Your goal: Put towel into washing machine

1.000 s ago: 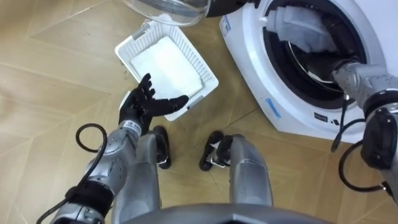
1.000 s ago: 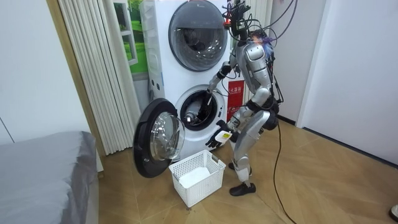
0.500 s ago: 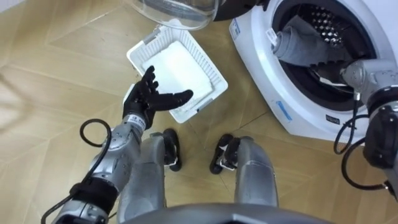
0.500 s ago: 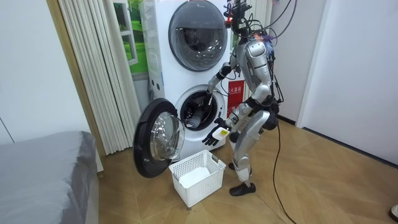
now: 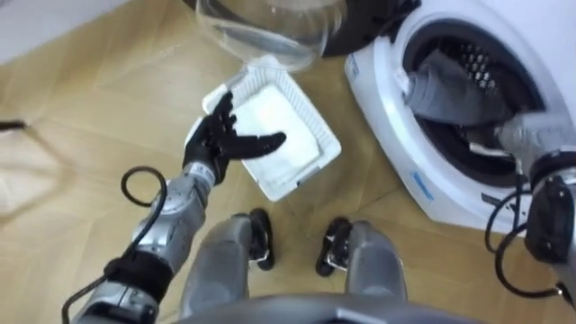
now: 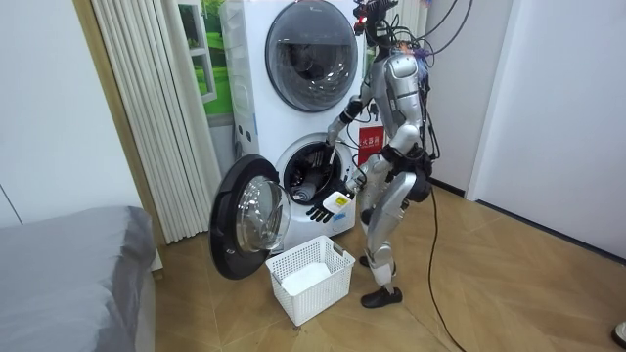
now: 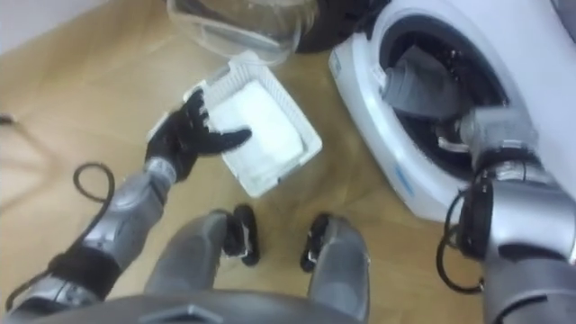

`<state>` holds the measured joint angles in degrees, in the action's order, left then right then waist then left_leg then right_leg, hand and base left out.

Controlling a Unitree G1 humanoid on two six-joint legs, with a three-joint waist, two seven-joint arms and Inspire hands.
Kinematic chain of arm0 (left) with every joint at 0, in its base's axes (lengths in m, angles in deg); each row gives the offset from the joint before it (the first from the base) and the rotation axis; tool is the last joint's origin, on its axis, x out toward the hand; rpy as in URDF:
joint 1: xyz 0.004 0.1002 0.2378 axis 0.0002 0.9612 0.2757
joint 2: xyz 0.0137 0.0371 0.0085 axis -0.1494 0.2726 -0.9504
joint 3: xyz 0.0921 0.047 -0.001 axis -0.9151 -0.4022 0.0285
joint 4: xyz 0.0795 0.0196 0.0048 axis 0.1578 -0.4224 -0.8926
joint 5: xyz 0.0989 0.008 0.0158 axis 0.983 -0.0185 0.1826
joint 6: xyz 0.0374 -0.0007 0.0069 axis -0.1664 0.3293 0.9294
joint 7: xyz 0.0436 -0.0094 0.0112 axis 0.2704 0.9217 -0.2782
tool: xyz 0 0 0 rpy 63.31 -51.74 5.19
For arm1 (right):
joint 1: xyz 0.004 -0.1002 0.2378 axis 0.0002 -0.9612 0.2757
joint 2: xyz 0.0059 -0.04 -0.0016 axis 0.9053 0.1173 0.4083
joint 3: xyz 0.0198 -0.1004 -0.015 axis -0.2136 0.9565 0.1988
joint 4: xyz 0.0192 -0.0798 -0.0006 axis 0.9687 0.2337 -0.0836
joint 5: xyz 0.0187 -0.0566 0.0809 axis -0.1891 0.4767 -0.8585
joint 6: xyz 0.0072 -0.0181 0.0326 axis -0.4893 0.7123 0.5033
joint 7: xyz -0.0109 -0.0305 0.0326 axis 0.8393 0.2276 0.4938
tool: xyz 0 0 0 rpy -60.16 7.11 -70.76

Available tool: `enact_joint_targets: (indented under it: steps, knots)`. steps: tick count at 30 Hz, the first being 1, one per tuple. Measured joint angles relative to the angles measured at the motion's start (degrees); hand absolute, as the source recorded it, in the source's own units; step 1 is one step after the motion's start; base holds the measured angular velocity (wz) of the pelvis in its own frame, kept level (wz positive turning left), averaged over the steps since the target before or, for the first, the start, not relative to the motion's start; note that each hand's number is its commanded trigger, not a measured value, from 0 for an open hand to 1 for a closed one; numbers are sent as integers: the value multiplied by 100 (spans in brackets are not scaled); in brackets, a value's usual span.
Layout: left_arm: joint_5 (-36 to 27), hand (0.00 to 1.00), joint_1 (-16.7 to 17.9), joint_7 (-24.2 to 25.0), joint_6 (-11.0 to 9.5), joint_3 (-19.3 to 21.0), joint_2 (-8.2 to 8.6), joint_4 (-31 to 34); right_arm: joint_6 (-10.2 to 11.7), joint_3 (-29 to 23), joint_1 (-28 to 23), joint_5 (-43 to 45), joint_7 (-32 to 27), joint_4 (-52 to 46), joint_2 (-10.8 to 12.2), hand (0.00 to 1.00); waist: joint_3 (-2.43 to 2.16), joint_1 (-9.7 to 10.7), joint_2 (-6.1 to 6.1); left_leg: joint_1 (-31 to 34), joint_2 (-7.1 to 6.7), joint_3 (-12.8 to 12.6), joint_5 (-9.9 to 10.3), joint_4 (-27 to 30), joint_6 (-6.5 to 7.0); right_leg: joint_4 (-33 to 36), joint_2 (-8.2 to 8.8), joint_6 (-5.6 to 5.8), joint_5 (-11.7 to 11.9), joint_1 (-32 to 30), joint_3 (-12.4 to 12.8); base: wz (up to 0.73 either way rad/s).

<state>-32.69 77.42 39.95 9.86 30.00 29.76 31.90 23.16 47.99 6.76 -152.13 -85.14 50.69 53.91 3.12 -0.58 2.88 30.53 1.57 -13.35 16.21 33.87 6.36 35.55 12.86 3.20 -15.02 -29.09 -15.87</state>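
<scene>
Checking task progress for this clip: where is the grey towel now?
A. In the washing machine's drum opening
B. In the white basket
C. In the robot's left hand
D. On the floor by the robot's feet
A: the grey towel lies in the open drum of the washing machine, while the left hand is open and holds nothing above the white basket.

left hand (image 5: 212,148): open (fingers spread) | right arm (image 5: 551,211): extended forward
</scene>
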Motion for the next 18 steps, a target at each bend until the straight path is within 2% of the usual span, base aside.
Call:
enact_joint_targets:
  steps: [2,4,7,9,10,11,12,14,16,18]
  knots:
    - [179,0,8,55,-16,57,10,-29,46,0,-272,69,234,-148,22,0,-9,-1,-68,-175,0,-4,-9,-137,2,-200,-55,24,77,194,-1,-5]
    - [287,0,78,88,-55,97,1,-89,145,0,-596,102,477,-245,80,0,-45,2,-134,-422,-1,-6,-15,-275,-6,-496,-128,58,144,495,-1,-2]
    - [603,0,320,95,-238,227,-25,-244,421,8,-1206,606,952,-416,324,0,-73,0,-174,-1005,-27,-64,-42,-730,-52,-1030,-232,123,265,1064,18,-11]
    - [807,0,628,125,-315,451,-75,-417,552,17,-1941,1340,1381,-762,506,0,-132,41,-193,-1391,-37,-84,-60,-967,-83,-1411,-308,157,317,1485,19,-11]
    - [879,0,717,129,-342,515,-95,-447,583,69,-2120,1619,1482,-846,534,0,-146,41,-188,-1481,-43,-85,-67,-1023,-94,-1482,-320,160,326,1575,16,-6]
    - [918,0,888,119,-387,625,-141,-526,714,257,-2469,2190,1647,-991,581,0,-176,43,-172,-1648,-48,-84,-87,-1130,-127,-1588,-343,154,346,1730,17,-14]
    - [1042,0,1056,112,-459,729,-178,-696,852,357,-2803,2807,1820,-1019,635,0,-239,32,-165,-1828,-47,-83,-100,-1267,-149,-1665,-382,148,360,1859,39,-18]
    - [1153,0,1292,100,-516,920,-219,-1002,950,640,-3218,3788,1998,-1077,652,0,-299,-6,-126,-2149,-44,-70,-135,-1495,-208,-1838,-458,120,396,2080,159,-42]
    - [1151,0,1457,105,-558,996,-298,-1366,994,857,-3481,4465,2141,-1085,652,0,-326,-4,-97,-2456,-32,-34,-167,-1675,-262,-2045,-530,105,430,2374,160,-45]
    - [1223,0,1573,119,-629,1070,-351,-1834,1184,1023,-3733,5253,2307,-995,659,0,-331,29,-94,-2841,-6,2,-207,-1899,-329,-2150,-618,82,444,2668,173,-28]
